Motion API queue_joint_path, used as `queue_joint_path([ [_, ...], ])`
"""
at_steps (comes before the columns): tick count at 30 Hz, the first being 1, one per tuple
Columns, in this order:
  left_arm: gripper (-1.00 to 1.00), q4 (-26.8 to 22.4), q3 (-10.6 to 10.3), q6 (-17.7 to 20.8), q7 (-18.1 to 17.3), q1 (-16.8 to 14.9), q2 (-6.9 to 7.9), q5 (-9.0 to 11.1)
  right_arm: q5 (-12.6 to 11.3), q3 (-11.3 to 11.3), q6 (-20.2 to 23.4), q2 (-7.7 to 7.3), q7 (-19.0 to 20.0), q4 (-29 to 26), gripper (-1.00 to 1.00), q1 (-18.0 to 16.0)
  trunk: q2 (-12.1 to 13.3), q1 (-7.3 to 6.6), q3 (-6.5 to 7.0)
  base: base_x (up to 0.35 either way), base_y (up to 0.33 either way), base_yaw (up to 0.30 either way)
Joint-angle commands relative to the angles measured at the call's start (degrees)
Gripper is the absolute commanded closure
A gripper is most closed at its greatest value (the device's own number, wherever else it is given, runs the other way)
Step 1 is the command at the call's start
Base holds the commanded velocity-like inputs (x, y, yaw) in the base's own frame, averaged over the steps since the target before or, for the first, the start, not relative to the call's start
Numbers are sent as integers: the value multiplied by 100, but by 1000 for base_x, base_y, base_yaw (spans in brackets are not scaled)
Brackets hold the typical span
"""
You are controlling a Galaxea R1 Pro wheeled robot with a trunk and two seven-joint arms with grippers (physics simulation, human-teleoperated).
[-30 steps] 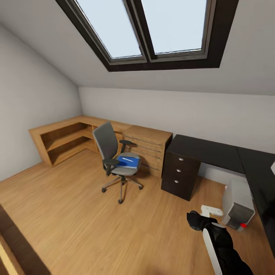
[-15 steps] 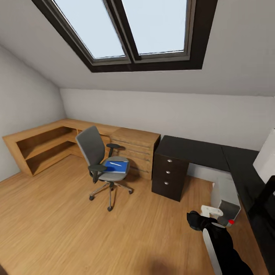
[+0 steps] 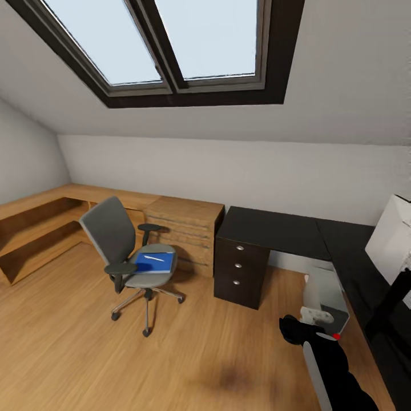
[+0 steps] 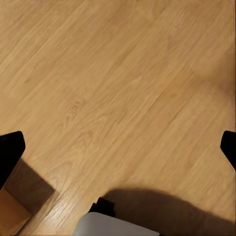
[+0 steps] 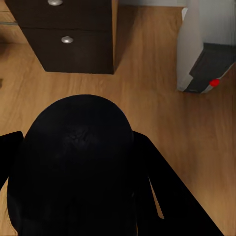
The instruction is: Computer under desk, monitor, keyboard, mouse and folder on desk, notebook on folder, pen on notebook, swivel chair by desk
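Spreading out from the swivel chair (image 3: pixel 128 254) in the head view, the light wood floor (image 3: pixel 74 342) lies open on its near side, with free room between the chair and the black drawer unit (image 3: pixel 240 271) beyond its far armrest. The tabletop (image 3: pixel 279 228) of the L-shaped desk runs on from above that unit and turns at the corner; its far end is cut off by the picture's edge. Low wooden shelves (image 3: pixel 40 225) line the wall behind the chair, under the skylight (image 3: pixel 165 45). The monitor (image 3: pixel 391 240) stands on the tabletop, well apart from the chair, only partly in view. The computer (image 3: pixel 325 297) sits on the floor under the tabletop, past the drawer unit, a red dot on its front. The blue folder (image 3: pixel 153 262) lies on the chair's seat with a thin pale pen (image 3: pixel 154 258) on it. No writing is readable anywhere. The left gripper (image 4: pixel 118 147) has its fingers (image 4: pixel 10 150) spread wide over bare floor. The right gripper (image 5: pixel 78 162) is a dark mass; its finger spacing cannot be told.
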Motion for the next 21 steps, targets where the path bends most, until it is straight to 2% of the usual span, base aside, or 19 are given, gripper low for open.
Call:
queue_joint_path([
  [1, -100, -1, -9, -20, 16, -2, 0, 34, -54, -2, 13, 4, -50, -5, 100, -8, -7, 5, -6, 329, 0, -217],
  [7, -100, -1, -11, -20, 16, -2, 0, 34, -54, -2, -3, 4, -50, 2, 100, -7, -7, 5, 1, 329, 0, -189],
  [21, -100, -1, -8, -37, 16, -3, -3, 34, -56, -19, -10, -5, -51, -5, 100, -6, -7, 5, 2, 329, 0, -6],
])
